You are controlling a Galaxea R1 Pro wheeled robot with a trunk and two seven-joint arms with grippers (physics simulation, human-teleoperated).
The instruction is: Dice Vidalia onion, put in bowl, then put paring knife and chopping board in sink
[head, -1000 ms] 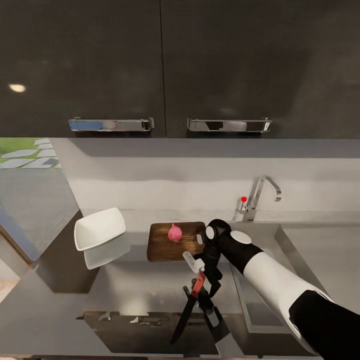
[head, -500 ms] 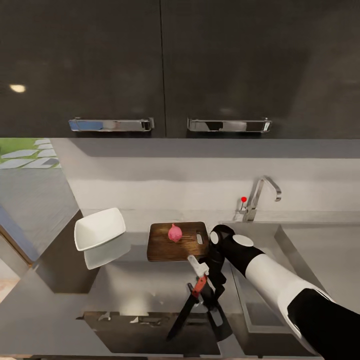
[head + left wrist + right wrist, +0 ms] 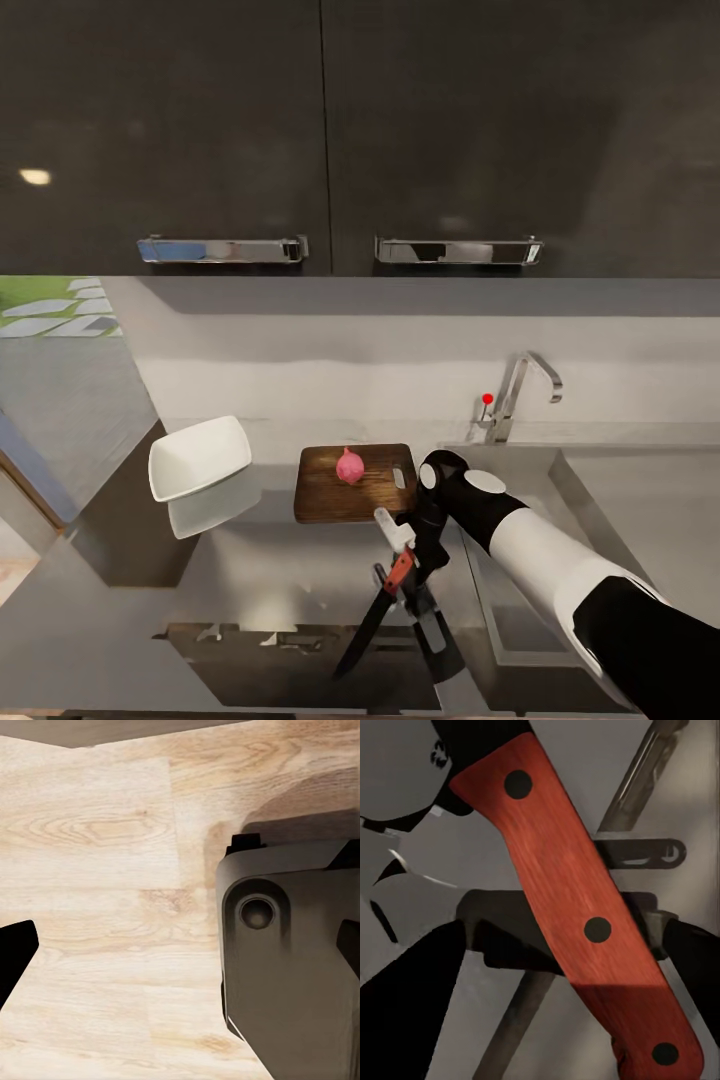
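One paring knife [image 3: 385, 600] is clamped in my right tool [image 3: 405, 575], fingers closed on its red handle [image 3: 577, 907]; the dark blade slants down over the desk [image 3: 250, 570] near its front edge. Just beyond the tool lies the chopping board [image 3: 330, 495], with the pink onion [image 3: 349, 466] on it, apart from the knife. White bowl [image 3: 198, 457] stands to the board's left; sink [image 3: 560, 480] and tap [image 3: 520, 395] lie to its right. My left tool: state cannot be told; its camera faces wood floor [image 3: 97, 870].
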